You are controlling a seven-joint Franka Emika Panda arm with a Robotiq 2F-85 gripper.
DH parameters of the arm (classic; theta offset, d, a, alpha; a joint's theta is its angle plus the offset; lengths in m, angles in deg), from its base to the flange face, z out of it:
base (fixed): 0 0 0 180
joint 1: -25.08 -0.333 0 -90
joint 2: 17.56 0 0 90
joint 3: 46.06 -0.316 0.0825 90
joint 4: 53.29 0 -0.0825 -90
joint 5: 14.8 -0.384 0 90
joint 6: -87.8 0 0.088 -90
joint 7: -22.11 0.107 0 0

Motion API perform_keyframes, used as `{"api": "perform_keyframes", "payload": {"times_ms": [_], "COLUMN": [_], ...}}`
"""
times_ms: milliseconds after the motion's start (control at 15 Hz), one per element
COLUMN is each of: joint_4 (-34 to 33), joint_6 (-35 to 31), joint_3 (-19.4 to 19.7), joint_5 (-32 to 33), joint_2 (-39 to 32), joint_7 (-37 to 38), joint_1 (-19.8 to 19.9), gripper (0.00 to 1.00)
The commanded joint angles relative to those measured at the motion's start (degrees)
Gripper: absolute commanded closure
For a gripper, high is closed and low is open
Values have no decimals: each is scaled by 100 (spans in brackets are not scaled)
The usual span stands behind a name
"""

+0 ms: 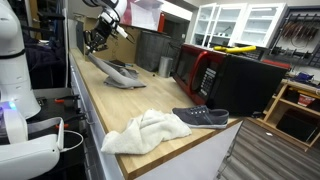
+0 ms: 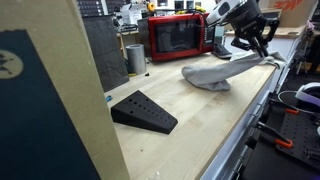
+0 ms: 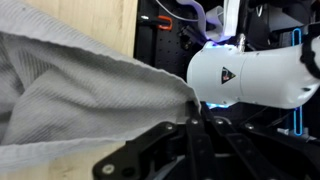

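Note:
My gripper [image 1: 97,45] hangs over the far end of a long wooden counter [image 1: 110,105], shut on one edge of a grey cloth [image 1: 118,76]. The cloth rises from the counter to the fingers and trails back down in a heap. In the other exterior view the gripper [image 2: 262,45] pinches the cloth [image 2: 222,72] near the counter's edge. The wrist view shows the knitted grey cloth [image 3: 80,95] stretched from the shut fingertips [image 3: 193,112] across the wood.
A white towel [image 1: 147,132] and a dark shoe [image 1: 200,117] lie at the near end of the counter. A black wedge [image 2: 143,111] rests on the wood. A red microwave [image 2: 178,37] and a metal cup [image 2: 135,58] stand at the back. My arm's white base [image 1: 15,90] stands beside the counter.

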Motion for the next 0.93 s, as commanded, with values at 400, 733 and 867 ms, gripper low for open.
{"api": "perform_keyframes", "payload": {"times_ms": [400,733,867], "joint_4": [-180,-311,-271], "joint_6": [195,-252,-386], "joint_3": [203,180,202], "joint_5": [6,-320,-610], "joint_2": [311,113,130], "joint_7": [-157,277,420], "joint_1": [-310,-359,-368], "gripper": [99,99,99]}}
